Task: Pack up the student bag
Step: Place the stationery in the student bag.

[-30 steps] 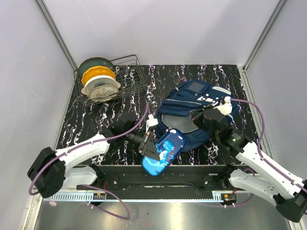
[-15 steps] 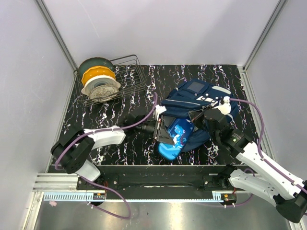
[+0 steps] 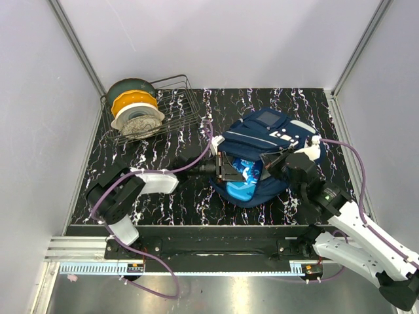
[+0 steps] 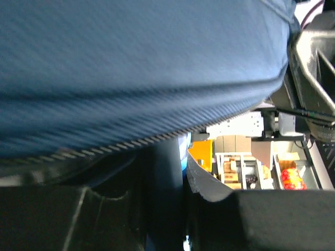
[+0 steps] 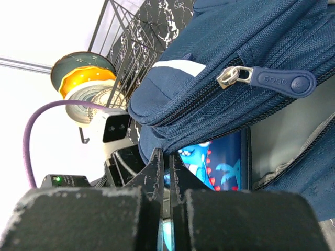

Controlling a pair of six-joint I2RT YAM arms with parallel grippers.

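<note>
My left gripper [image 3: 227, 171] grasps the pencil case [image 3: 247, 176] half inside the student bag [image 3: 270, 128], whose rim may snag it.

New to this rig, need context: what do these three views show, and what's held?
Two robot arms are bolted at the near edge of a black marbled table. The wide picture comes from a fixed camera above them; the other two from a camera on each wrist. On the table lie a navy student bag and a wire rack of bowls. The left tool holds a glossy blue pencil case in the bag's opening. The right tool is shut, apparently pinching the bag's rim.
</note>
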